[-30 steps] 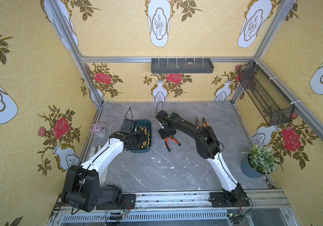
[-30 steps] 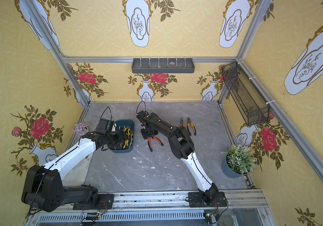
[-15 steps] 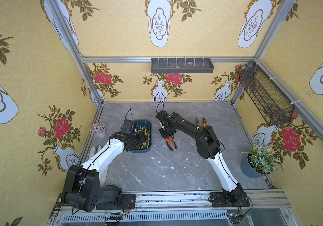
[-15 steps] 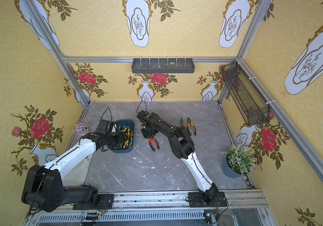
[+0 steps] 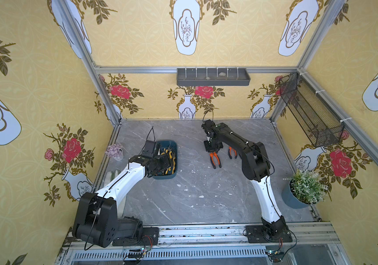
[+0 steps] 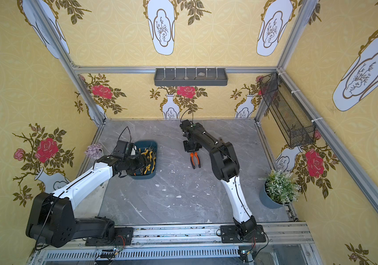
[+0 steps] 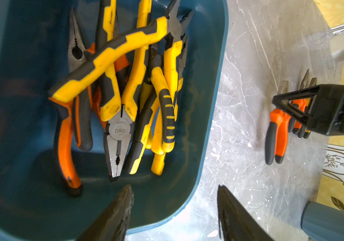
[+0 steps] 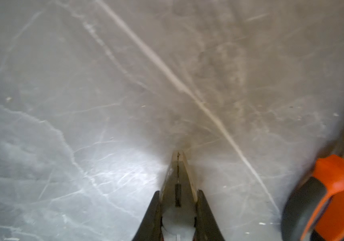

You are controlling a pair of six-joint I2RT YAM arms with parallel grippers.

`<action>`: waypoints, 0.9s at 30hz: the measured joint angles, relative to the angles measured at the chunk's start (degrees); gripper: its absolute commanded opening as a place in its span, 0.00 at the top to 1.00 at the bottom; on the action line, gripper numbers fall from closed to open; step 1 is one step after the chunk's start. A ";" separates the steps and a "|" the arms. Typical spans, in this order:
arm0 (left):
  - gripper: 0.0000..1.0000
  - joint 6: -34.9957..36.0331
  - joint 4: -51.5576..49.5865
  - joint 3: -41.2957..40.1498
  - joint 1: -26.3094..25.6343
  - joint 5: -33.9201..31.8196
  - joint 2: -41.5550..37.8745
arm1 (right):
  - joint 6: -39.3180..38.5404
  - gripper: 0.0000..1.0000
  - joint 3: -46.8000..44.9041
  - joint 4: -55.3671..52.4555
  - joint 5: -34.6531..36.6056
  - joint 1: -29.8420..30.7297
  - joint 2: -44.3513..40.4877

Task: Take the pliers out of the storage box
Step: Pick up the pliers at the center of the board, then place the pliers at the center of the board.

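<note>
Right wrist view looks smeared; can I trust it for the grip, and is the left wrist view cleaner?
Right wrist view: marble table and the orange handle at the edge are blurred, with glare beside the right hand; the head of the gripped pliers is readable. Left wrist view: pliers pile in the storage box is sharp, the left hand itself out of focus.

Bright, even light; blurred right-wrist view

Bare bench [image 5: 190,197] lies open between the storage box [image 5: 167,176] and orange pliers [image 5: 214,159]; a plant pot [image 5: 288,199] crowds the right edge.
</note>
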 measured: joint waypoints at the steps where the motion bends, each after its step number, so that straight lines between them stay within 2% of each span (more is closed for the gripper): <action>1: 0.34 0.00 0.24 0.00 0.00 0.04 0.24 | 0.00 0.97 0.07 0.00 0.00 -0.83 0.00; 11: 0.34 0.00 1.70 0.26 0.00 1.07 2.14 | 1.11 0.95 6.23 1.07 -2.21 -6.45 3.37; 27: 0.34 0.00 2.05 0.33 0.00 1.44 2.82 | 2.58 0.91 8.24 1.14 -1.97 -8.63 6.40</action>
